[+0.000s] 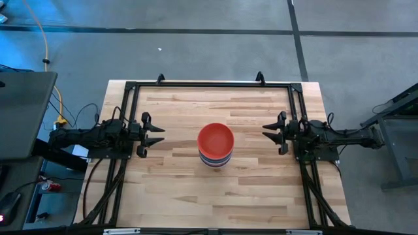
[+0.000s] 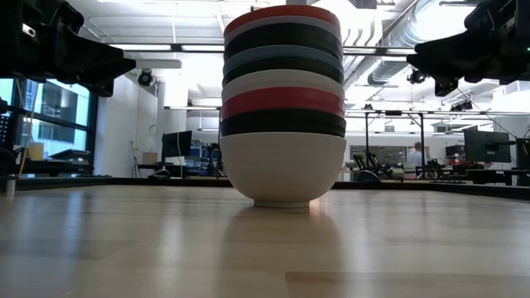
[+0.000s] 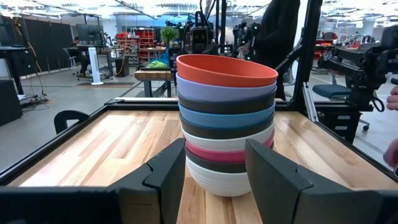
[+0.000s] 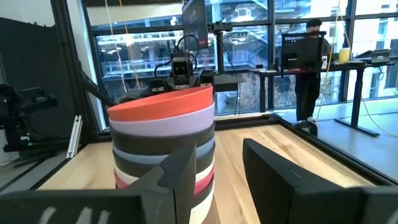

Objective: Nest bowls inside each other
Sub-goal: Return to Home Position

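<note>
You have one stack of nine bowls [image 2: 283,108] standing on the table [image 1: 196,189], between the two grippers and touching neither. Count from the base upward: white, black, magenta, white, black, blue, black, lavender, with the red bowl [image 3: 227,70] on top. That gives two white, three black, and one each of magenta, blue, lavender and red. The left gripper [image 1: 155,134] sits at its own side of the table with its fingers spread apart, holding nothing. The stack stands ahead of its fingertips, in line with the gap and clear of them. The right gripper [image 1: 269,132] faces the stack from the opposite side, fingers likewise spread and holding nothing, with the stack ahead of it and apart.
</note>
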Action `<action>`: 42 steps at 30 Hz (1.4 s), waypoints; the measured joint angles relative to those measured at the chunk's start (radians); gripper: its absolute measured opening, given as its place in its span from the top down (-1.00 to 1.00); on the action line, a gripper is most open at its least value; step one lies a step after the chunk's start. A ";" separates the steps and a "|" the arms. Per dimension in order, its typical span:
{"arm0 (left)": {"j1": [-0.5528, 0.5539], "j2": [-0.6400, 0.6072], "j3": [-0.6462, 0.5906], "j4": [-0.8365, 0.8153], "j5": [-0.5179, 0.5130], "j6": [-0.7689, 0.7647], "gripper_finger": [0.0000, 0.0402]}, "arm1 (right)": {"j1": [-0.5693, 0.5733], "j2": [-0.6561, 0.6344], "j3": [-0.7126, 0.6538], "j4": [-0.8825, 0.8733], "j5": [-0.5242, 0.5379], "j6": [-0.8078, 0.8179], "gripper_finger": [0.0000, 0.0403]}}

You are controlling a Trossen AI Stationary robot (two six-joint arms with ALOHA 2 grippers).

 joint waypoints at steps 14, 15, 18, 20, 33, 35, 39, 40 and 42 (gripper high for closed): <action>0.000 0.000 0.000 0.000 0.000 0.000 0.24 | 0.000 0.000 0.000 -0.134 -0.001 -0.024 0.37; 0.000 0.000 0.000 0.000 0.000 0.000 0.24 | 0.000 0.000 0.000 -0.143 -0.001 -0.025 0.37; 0.000 0.000 0.000 0.000 0.000 0.000 0.24 | 0.000 0.000 0.000 -0.193 -0.001 -0.037 0.37; 0.000 0.000 0.000 0.000 0.000 0.000 0.24 | 0.000 0.000 0.000 -0.215 -0.002 -0.046 0.37; 0.000 0.000 0.000 0.000 0.000 0.000 0.24 | 0.000 0.000 0.000 -0.214 -0.003 -0.072 0.37; 0.000 0.000 0.000 0.000 0.000 0.000 0.24 | 0.000 0.000 0.000 -0.214 -0.003 -0.072 0.37; 0.000 0.000 0.000 0.000 0.000 0.000 0.24 | 0.000 0.000 0.000 -0.214 -0.003 -0.072 0.37; 0.000 0.000 0.000 0.000 0.000 0.000 0.24 | 0.000 0.000 0.000 -0.214 -0.003 -0.072 0.37; 0.000 0.000 0.000 0.000 0.000 0.000 0.24 | 0.000 0.000 0.000 -0.214 -0.003 -0.072 0.37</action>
